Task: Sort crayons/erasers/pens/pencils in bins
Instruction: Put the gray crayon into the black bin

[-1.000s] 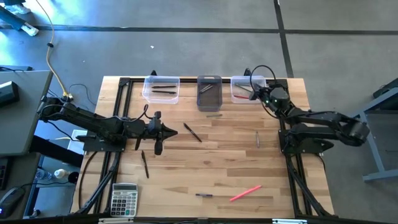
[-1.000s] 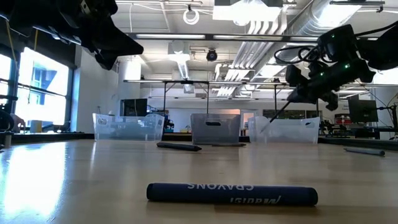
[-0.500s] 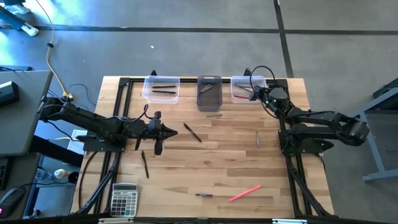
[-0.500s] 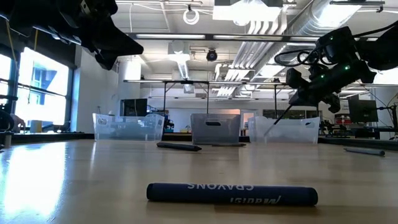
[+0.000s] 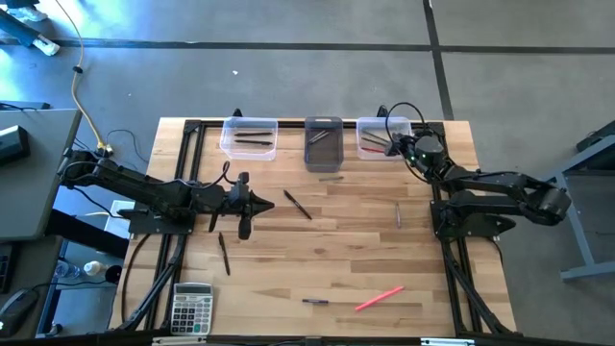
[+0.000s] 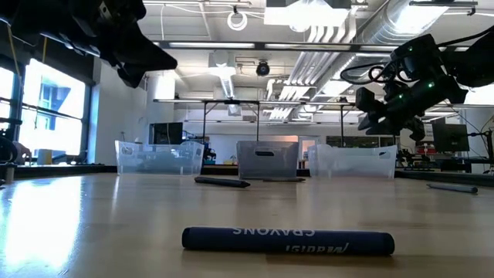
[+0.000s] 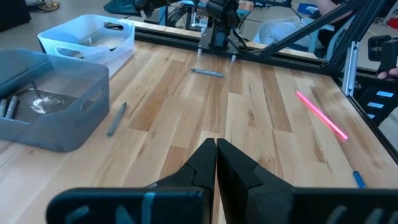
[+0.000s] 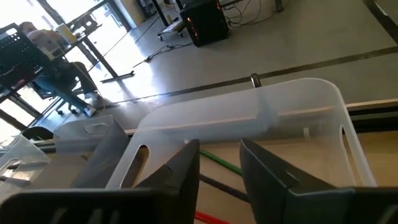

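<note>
Three bins stand along the far edge: a clear bin (image 5: 248, 137), a dark grey bin (image 5: 324, 142) and a second clear bin (image 5: 381, 137) at the right. My right gripper (image 8: 221, 163) hangs open just above the right bin's near rim. Below it, green (image 8: 219, 161), dark (image 8: 214, 185) and red (image 8: 208, 217) sticks lie on the bin's floor. My left gripper (image 7: 216, 163) hovers shut over the table's left-centre (image 5: 252, 204), holding nothing. Loose sticks lie flat on the table: black (image 5: 297, 205), dark (image 5: 223, 254), grey (image 5: 332, 177), grey (image 5: 398, 213), pink (image 5: 380, 298), dark (image 5: 315, 301).
A grey calculator (image 5: 191, 308) lies at the near left corner. A dark crayon (image 6: 288, 239) lies close to the near edge. Black frame rails (image 5: 187, 173) run along the table's left, right and far sides. People sit at desks in the room beyond.
My right gripper has opened above the right clear bin and let go. The thin dark stick that hung slanting below its fingers no longer shows there; it has dropped into the bin. The gripper has stayed in place. My left arm has kept still.
</note>
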Motion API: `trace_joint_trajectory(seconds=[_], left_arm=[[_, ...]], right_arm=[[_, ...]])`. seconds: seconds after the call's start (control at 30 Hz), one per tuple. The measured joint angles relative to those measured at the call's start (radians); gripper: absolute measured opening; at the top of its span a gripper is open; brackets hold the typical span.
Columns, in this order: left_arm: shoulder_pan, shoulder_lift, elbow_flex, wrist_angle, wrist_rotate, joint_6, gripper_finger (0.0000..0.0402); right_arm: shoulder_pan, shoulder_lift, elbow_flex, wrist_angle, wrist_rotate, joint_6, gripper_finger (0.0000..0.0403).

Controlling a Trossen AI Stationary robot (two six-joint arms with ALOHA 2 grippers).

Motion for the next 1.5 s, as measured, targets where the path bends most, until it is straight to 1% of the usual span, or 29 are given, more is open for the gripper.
trace_joint_trajectory(seconds=[0.13,0.2,0.27,0.37,0.5,0.53,0.6,0.7,0.8,1.0,1.07,1.17,1.23,1.37,1.43,1.5], left_arm=[[0.000,0.000,0.000,-0.005,0.000,0.000,0.0003],[0.000,0.000,0.000,-0.007,0.000,0.000,0.0003],[0.000,0.000,0.000,-0.009,0.000,0.000,0.0003],[0.000,0.000,0.000,-0.009,0.000,0.000,0.0003],[0.000,0.000,0.000,-0.009,0.000,-0.008,0.0003],[0.000,0.000,0.000,-0.009,0.000,-0.009,0.0003],[0.000,0.000,0.000,-0.010,0.007,-0.018,0.0003],[0.000,0.000,0.000,-0.016,0.040,-0.035,0.0003],[-0.001,0.000,0.000,-0.017,0.047,-0.042,0.0003],[-0.001,0.011,0.000,-0.039,0.079,-0.044,0.0001],[-0.001,0.027,0.000,-0.039,0.081,-0.048,0.0001],[-0.001,0.063,0.000,-0.039,0.081,-0.058,0.0000],[-0.001,0.089,0.000,-0.038,0.081,-0.061,0.0000],[-0.001,0.122,0.000,-0.023,0.070,-0.061,0.0000],[-0.001,0.131,0.000,-0.014,0.059,-0.061,0.0000],[-0.001,0.137,0.000,-0.005,0.054,-0.061,0.0000]], right_arm=[[0.000,-0.001,0.000,0.004,-0.008,-0.041,0.0113],[0.000,-0.005,0.000,0.007,-0.037,-0.079,0.0110],[0.004,-0.011,0.005,0.001,-0.084,-0.121,0.0098],[0.032,-0.024,0.016,-0.018,-0.137,-0.194,0.0068],[0.115,-0.055,0.026,-0.034,-0.156,-0.308,0.0014],[0.142,-0.065,0.026,-0.037,-0.158,-0.338,0.0007],[0.197,-0.085,0.027,-0.067,-0.181,-0.376,0.0008],[0.285,-0.130,0.027,-0.161,-0.189,-0.395,0.0012],[0.381,-0.172,0.027,-0.253,-0.146,-0.395,0.0003],[0.584,-0.224,0.032,-0.311,-0.060,-0.416,0.0001],[0.650,-0.225,0.064,-0.372,-0.014,-0.415,0.0000],[0.747,-0.224,0.138,-0.513,0.071,-0.398,0.0000],[0.812,-0.224,0.190,-0.615,0.121,-0.356,0.0000],[0.925,-0.224,0.272,-0.814,0.221,-0.219,0.0000],[0.971,-0.224,0.290,-0.910,0.270,-0.128,0.0000],[1.008,-0.224,0.292,-0.971,0.292,-0.037,0.0000]])
